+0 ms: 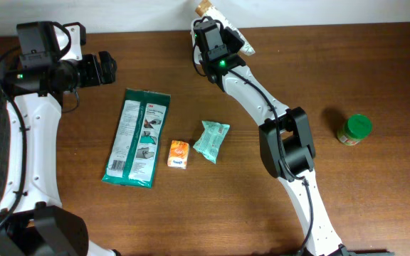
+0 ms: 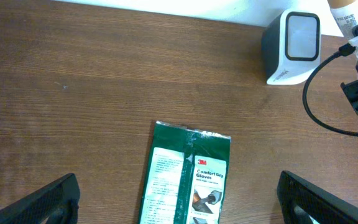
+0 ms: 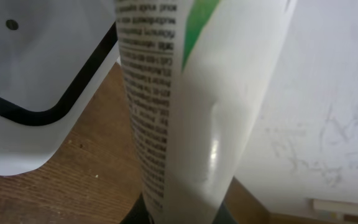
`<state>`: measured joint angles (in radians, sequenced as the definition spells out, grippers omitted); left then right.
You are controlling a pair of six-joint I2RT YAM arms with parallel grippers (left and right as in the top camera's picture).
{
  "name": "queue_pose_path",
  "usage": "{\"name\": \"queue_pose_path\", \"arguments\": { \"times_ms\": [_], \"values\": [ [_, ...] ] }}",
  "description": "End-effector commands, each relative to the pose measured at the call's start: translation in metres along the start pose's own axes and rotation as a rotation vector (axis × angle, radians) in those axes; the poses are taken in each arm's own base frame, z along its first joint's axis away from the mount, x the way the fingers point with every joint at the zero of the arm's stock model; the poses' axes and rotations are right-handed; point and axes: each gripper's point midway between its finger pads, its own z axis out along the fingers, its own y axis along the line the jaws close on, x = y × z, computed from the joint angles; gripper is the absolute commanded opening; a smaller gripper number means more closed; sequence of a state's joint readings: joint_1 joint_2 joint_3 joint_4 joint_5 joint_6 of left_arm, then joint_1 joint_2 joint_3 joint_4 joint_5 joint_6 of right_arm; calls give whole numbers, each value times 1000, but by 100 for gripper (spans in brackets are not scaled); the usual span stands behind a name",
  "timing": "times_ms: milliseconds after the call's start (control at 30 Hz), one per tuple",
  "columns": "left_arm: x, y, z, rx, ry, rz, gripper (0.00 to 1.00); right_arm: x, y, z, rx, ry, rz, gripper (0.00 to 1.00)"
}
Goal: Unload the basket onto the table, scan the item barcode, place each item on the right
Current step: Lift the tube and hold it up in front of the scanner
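Brown wooden tabletop (image 1: 376,71) runs up to a white wall (image 1: 333,11) at the far edge. From the near right, the right arm stretches diagonally across the table to the far middle, elbow bent near the centre right. Its right gripper (image 1: 211,28) points at the wall, pinched tight on a white squeeze tube with green print and fine lettering (image 3: 191,106). The tube is held off the table, just beside the white-faced, dark-bodied barcode scanner (image 2: 294,46). In the right wrist view its printed side passes close by the scanner's white housing, and I cannot tell whether they touch. The left arm rises along the left side and bends right at the far left. Its left gripper (image 1: 107,68) hangs tilted with its fingers spread wide, holding nothing, over bare wood just beyond the far end of a flat green plastic packet of gloves (image 1: 137,137). To the right of that packet lie a small orange and white box (image 1: 179,153) and a crinkled teal sachet (image 1: 211,139), close together. A small jar with a green lid (image 1: 354,129) stands well apart at the right.
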<state>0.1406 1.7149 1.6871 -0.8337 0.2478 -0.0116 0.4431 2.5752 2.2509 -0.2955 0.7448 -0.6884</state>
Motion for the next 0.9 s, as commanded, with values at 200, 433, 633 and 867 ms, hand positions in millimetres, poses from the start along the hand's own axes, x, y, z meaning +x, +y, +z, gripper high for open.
{"name": "queue_pose_path", "arguments": {
  "times_ms": [200,433,633,867],
  "values": [
    [-9,-4,-8,11,-30,12,99,-7,-18,4,106,2,-97,4],
    [-9,-4,-8,11,-30,12,99,-1,-6,5,57,16,-145,4],
    [-9,-4,-8,11,-30,12,99,-4,-9,5,72,7,-129,4],
    [-9,-4,-8,11,-30,12,99,-12,-23,-3,148,7,-85,4]
  ]
}}
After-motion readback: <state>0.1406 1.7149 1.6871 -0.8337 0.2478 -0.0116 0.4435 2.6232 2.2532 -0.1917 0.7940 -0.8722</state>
